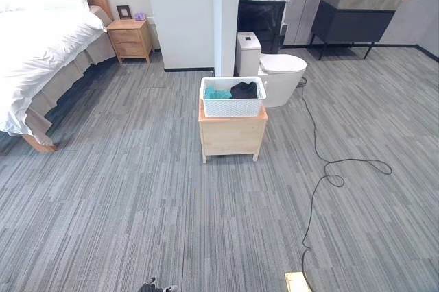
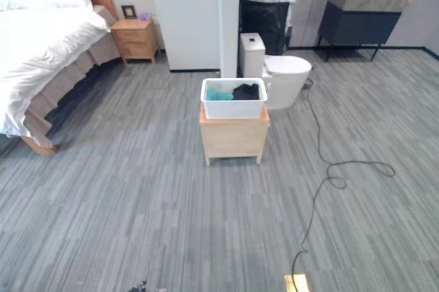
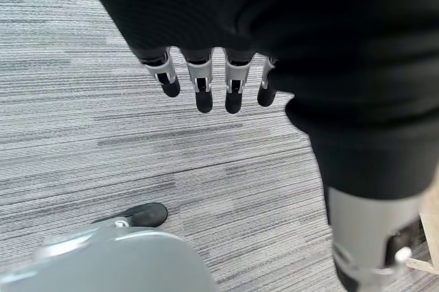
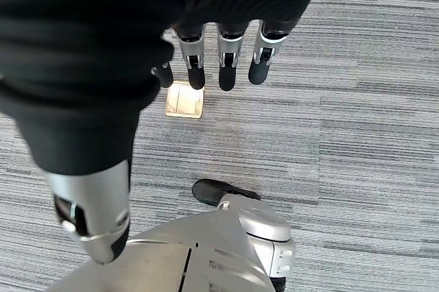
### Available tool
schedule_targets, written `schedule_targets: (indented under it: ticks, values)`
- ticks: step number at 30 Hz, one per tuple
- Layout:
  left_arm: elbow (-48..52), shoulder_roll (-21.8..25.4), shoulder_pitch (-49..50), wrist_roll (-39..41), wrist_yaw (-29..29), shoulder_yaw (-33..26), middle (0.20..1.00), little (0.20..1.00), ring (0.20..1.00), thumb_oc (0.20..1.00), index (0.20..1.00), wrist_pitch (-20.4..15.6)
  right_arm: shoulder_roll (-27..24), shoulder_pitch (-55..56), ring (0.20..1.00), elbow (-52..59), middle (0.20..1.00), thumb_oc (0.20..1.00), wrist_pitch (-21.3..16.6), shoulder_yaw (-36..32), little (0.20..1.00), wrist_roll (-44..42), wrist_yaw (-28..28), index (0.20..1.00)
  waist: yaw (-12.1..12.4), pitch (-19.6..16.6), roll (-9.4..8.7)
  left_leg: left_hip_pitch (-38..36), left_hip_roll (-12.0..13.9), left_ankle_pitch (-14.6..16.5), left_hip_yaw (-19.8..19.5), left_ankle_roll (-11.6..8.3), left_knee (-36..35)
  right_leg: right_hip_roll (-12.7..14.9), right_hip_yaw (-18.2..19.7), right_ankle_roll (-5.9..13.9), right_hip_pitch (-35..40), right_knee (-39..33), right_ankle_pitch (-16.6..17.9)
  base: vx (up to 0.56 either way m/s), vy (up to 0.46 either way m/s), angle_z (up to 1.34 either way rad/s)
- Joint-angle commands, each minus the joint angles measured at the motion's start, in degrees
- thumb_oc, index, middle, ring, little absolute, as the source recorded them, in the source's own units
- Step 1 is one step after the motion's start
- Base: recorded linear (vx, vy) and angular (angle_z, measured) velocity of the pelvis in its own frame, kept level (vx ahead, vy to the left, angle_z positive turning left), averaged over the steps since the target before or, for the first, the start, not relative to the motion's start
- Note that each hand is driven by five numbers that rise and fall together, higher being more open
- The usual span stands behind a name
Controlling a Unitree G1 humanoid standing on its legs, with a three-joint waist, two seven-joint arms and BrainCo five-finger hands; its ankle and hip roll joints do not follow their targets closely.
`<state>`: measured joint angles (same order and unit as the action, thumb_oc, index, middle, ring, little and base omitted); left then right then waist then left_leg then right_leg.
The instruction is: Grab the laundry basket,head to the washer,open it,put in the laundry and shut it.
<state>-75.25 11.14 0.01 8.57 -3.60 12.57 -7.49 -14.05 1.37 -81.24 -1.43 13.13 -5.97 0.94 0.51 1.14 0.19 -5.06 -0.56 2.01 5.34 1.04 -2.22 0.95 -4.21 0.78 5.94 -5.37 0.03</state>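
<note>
A white latticed laundry basket (image 1: 232, 97) stands on a small light-wood stool (image 1: 232, 134) in the middle of the room, a few steps ahead of me. Teal and black clothes (image 1: 231, 90) lie inside it. My left hand (image 3: 206, 79) hangs over the grey carpet, fingers straight and relaxed, holding nothing. My right hand (image 4: 223, 59) hangs the same way above the floor, fingers straight and empty. Both hands are far from the basket.
A white toilet (image 1: 274, 69) stands right behind the stool. A bed (image 1: 41, 45) and nightstand (image 1: 129, 38) are at the left. A person sits in a dark chair (image 1: 260, 14) at the back. A dark vanity (image 1: 360, 18) stands far right. A yellowish floor plate (image 1: 297, 282) lies near me.
</note>
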Motion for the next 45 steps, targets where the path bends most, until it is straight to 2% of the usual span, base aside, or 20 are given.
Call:
schedule_targets:
  ticks: [1, 14, 19, 21, 23, 24, 26, 27, 28, 29, 32, 34, 35, 36, 38, 40, 41, 42, 43, 45]
  values:
    - [-2.89, 2.59, -2.30, 0.27, -0.13, 0.32, 1.000, 1.000, 1.000, 1.000, 1.000, -1.46, 0.59, -0.78, 1.000, -2.26, 1.000, 1.000, -0.40, 2.96, 1.000, -0.32, -0.29, 1.000, 0.02, -1.67, -1.24, 2.87, 7.49, -2.84, -3.76, -7.30, -2.78, 6.62, 0.26, 7.45, -1.44, 0.37, 0.34, 0.00, 0.000, 0.00]
    - [-2.46, 3.34, -2.53, 1.04, 0.19, 0.00, 1.000, 1.000, 1.000, 1.000, 1.000, -1.35, 0.42, -0.18, 1.000, -1.81, 1.000, 1.000, -0.40, 2.36, 1.000, -1.74, -0.70, 1.000, -0.10, -1.16, -1.22, 3.81, 8.62, -3.99, -4.70, -8.03, -2.78, 5.15, 0.61, 6.66, -1.41, 0.37, -0.36, 0.00, -0.028, 0.01]
    - [-1.83, 3.73, -2.81, 2.47, 0.04, -0.33, 1.000, 1.000, 1.000, 1.000, 1.000, -1.68, -0.74, -0.78, 1.000, -0.47, 1.000, 1.000, -1.77, -0.51, 1.000, -7.32, 0.32, 1.000, -0.02, 0.58, -0.80, 3.80, 11.06, -6.15, -5.53, -8.84, -2.78, 2.88, 1.78, 5.10, -0.80, 0.37, -1.47, 0.00, -0.108, 0.11]
    - [-1.01, 3.79, -2.99, 3.56, 0.11, -0.54, 1.000, 1.000, 1.000, 1.000, 1.000, -1.76, -1.79, -1.64, 1.000, 1.00, 1.000, 1.000, -2.35, -0.37, 1.000, -7.61, 0.81, 1.000, 0.83, 3.44, -1.52, 8.33, 11.78, -5.88, -7.04, -9.39, 5.82, 2.15, 2.03, 3.47, -0.01, 0.93, -1.84, -0.06, -0.203, 0.10]
    - [0.13, 3.99, -3.92, 3.97, -0.21, -0.09, 1.000, 1.000, 1.000, 1.000, 1.000, -1.98, -2.76, -2.38, 1.000, 2.32, 1.000, 1.000, -2.41, 0.30, 1.000, -7.03, 1.36, 1.000, 1.37, 5.82, -1.74, 14.25, 11.04, -10.10, -8.95, -9.57, 15.11, 1.71, 1.33, 2.37, 0.10, 1.81, -2.16, -0.04, -0.134, 0.27]
    - [0.50, 3.90, -4.50, 4.50, -0.53, 0.10, 1.000, 1.000, 1.000, 1.000, 1.000, -2.20, -3.42, -3.38, 1.000, 2.37, 1.000, 1.000, -2.24, 1.01, 1.000, -6.78, 1.29, 1.000, 1.60, 6.97, -2.53, 18.35, 10.30, -11.42, -7.75, -8.29, 21.72, 1.85, 0.34, 1.80, 0.46, 1.98, -2.46, 0.07, -0.110, 0.13]
    - [0.95, 3.66, -4.75, 4.41, -0.51, 0.62, 1.000, 1.000, 1.000, 1.000, 1.000, -2.22, -3.99, -3.91, 1.000, 1.64, 1.000, 1.000, -1.77, 1.36, 1.000, -6.20, 1.43, 1.000, 1.90, 6.70, -2.69, 20.46, 9.91, -9.45, -3.41, -7.01, 19.77, 2.03, -0.92, 1.88, 0.77, 1.85, -3.27, 0.22, 0.005, 0.18]
    - [0.98, 3.40, -4.49, 4.33, -0.34, 0.73, 1.000, 1.000, 1.000, 1.000, 1.000, -2.20, -4.50, -4.18, 1.000, 1.09, 1.000, 1.000, -1.62, 1.22, 1.000, -5.94, 1.28, 1.000, 2.67, 5.67, -2.26, 20.00, 8.56, -8.20, -0.97, -6.34, 12.24, 2.04, -0.87, 2.62, 1.16, 1.46, -4.38, 0.45, 0.181, 0.53]
    - [0.82, 2.96, -4.30, 4.35, -0.19, 0.99, 1.000, 1.000, 1.000, 1.000, 1.000, -2.35, -4.79, -4.66, 1.000, 1.02, 1.000, 1.000, -1.82, 0.88, 1.000, -6.16, 1.46, 1.000, 3.86, 5.13, -1.69, 22.00, 7.81, -10.79, 0.19, -6.78, 6.20, 1.88, -0.78, 3.09, 2.39, 1.21, -5.85, 0.51, 0.214, 0.44]
    - [0.72, 2.79, -4.25, 4.58, -0.18, 1.06, 1.000, 1.000, 1.000, 1.000, 1.000, -2.43, -4.71, -4.74, 1.000, 1.01, 1.000, 1.000, -1.99, 0.68, 1.000, -6.48, 1.60, 1.000, 4.38, 5.01, -1.72, 22.78, 6.99, -11.55, 0.55, -6.82, 3.40, 2.08, -0.61, 3.35, 3.34, 1.16, -6.66, 0.60, 0.228, 0.25]
    - [-0.12, 1.95, -3.14, 4.80, 0.31, 0.48, 1.000, 1.000, 1.000, 1.000, 1.000, -2.26, -3.60, -4.13, 1.000, 0.09, 1.000, 1.000, -1.81, -0.26, 1.000, -6.24, 1.08, 1.000, 6.23, 3.07, -1.53, 23.02, 6.68, -13.63, 0.50, -6.53, 1.46, 3.24, 0.54, 4.55, 8.44, 1.56, -9.44, 0.58, 0.197, -0.13]
    - [0.27, 2.36, -3.42, 5.05, 0.65, 0.66, 1.000, 1.000, 1.000, 1.000, 1.000, -2.26, -3.11, -3.58, 1.000, -0.07, 1.000, 1.000, -1.65, -0.40, 1.000, -5.92, 0.63, 1.000, 6.32, 2.96, -2.52, 24.57, 5.59, -12.60, 0.15, -5.58, 5.60, 5.23, 0.40, 4.81, 8.83, 4.16, -10.37, 0.48, 0.191, -0.28]
    - [0.17, 2.73, -3.74, 4.58, 0.90, 0.63, 1.000, 1.000, 1.000, 1.000, 1.000, -2.13, -2.65, -3.42, 1.000, -0.49, 1.000, 1.000, -1.60, -0.89, 1.000, -5.97, 0.15, 1.000, 6.69, 2.68, -4.18, 24.15, 3.45, -9.64, 0.33, -3.64, 8.57, 7.40, 0.96, 6.27, 7.39, 10.37, -8.63, 0.46, 0.235, -0.09]
    - [0.11, 2.88, -4.13, 4.25, 0.99, 0.77, 1.000, 1.000, 1.000, 1.000, 1.000, -2.00, -2.72, -3.59, 1.000, -0.66, 1.000, 1.000, -1.60, -1.20, 1.000, -6.18, 0.09, 1.000, 6.54, 2.73, -4.49, 23.44, 2.40, -8.53, 0.50, -2.69, 8.83, 8.09, 1.23, 7.07, 5.56, 14.62, -5.83, 0.44, 0.257, -0.12]
    - [0.87, 3.56, -4.92, 3.92, 1.02, 1.46, 1.000, 1.000, 1.000, 1.000, 1.000, -1.97, -3.03, -3.96, 1.000, -0.64, 1.000, 1.000, -1.84, -2.42, 1.000, -7.58, 0.24, 1.000, 5.54, 3.58, -4.32, 21.41, 1.64, -6.73, 0.80, -1.02, 8.63, 8.23, 2.49, 7.69, 0.05, 26.19, 3.08, 0.30, 0.205, -0.48]
    - [2.27, 4.29, -5.56, 4.26, 0.97, 2.01, 1.000, 1.000, 1.000, 1.000, 1.000, -2.11, -3.58, -4.41, 1.000, 0.33, 1.000, 1.000, -2.22, -3.62, 1.000, -9.67, 0.62, 1.000, 4.05, 4.88, -2.75, 17.97, 2.10, -5.07, 0.86, 0.24, 7.69, 8.29, 1.53, 8.13, -5.13, 35.07, 7.35, 0.27, 0.171, -0.08]
    - [2.78, 4.53, -6.05, 4.45, 0.81, 2.36, 1.000, 1.000, 1.000, 1.000, 1.000, -2.14, -3.84, -4.54, 1.000, 0.58, 1.000, 1.000, -2.40, -4.34, 1.000, -10.54, 0.99, 1.000, 3.63, 5.48, -1.81, 16.26, 2.76, -4.54, 0.85, 0.60, 7.20, 8.89, -0.59, 8.01, -8.10, 38.18, 7.86, 0.14, 0.088, 0.27]
    - [2.78, 4.52, -6.07, 4.45, 0.81, 2.36, 1.000, 1.000, 1.000, 1.000, 1.000, -2.13, -3.85, -4.55, 1.000, 0.58, 1.000, 1.000, -2.39, -4.36, 1.000, -10.55, 0.99, 1.000, 3.54, 5.59, -1.96, 16.22, 2.56, -4.51, 0.82, 0.61, 7.23, 9.10, -0.61, 8.04, -8.16, 38.56, 7.59, 0.32, 0.095, 0.53]
    - [3.55, 5.22, -6.38, 4.69, 0.67, 2.56, 1.000, 1.000, 1.000, 1.000, 1.000, -2.21, -5.13, -4.27, 1.000, 1.31, 1.000, 1.000, -2.85, -6.58, 1.000, -12.75, 1.76, 1.000, 2.35, 6.46, -1.52, 12.08, 2.60, -2.73, 0.89, 0.67, 6.12, 11.27, -6.28, 6.81, -11.07, 36.97, 3.92, 0.33, 0.049, 0.46]
    - [3.99, 5.63, -6.05, 4.84, 0.60, 2.43, 1.000, 1.000, 1.000, 1.000, 1.000, -2.55, -6.61, -4.37, 1.000, 2.13, 1.000, 1.000, -3.47, -8.63, 1.000, -14.64, 2.60, 1.000, 1.53, 6.65, -1.23, 9.39, 3.22, -1.27, 1.66, 0.18, 5.54, 12.18, -10.15, 6.49, -12.19, 31.57, 1.47, 0.40, -0.005, 0.24]
